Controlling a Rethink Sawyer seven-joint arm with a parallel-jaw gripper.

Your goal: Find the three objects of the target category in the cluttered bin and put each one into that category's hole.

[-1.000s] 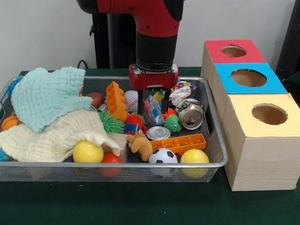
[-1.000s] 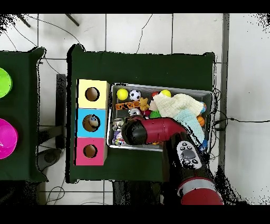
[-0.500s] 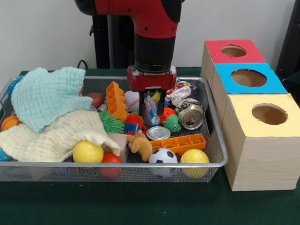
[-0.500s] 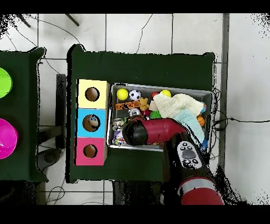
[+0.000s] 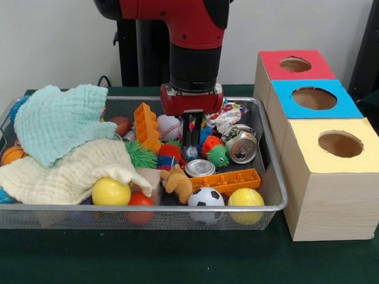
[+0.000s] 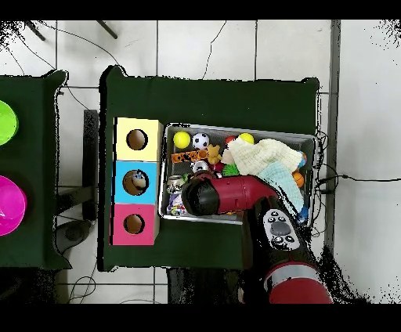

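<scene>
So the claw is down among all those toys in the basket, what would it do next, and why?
Probably lift straight up. The gripper looks shut on a crinkly wrapper in the mesh bin, with spiky balls and a can crowding it. Rising first should free it before heading toward the boxes.

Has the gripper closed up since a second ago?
Yes. In the front view the gripper, wide open around a crinkly wrapper a second ago, has narrowed above the silver tin, and the wrapper looks pinched.

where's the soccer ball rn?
Front view: the soccer ball sits against the near rim of the mesh bin, right of centre, between the toy animal and a yellow ball, just below the orange tray.
</scene>
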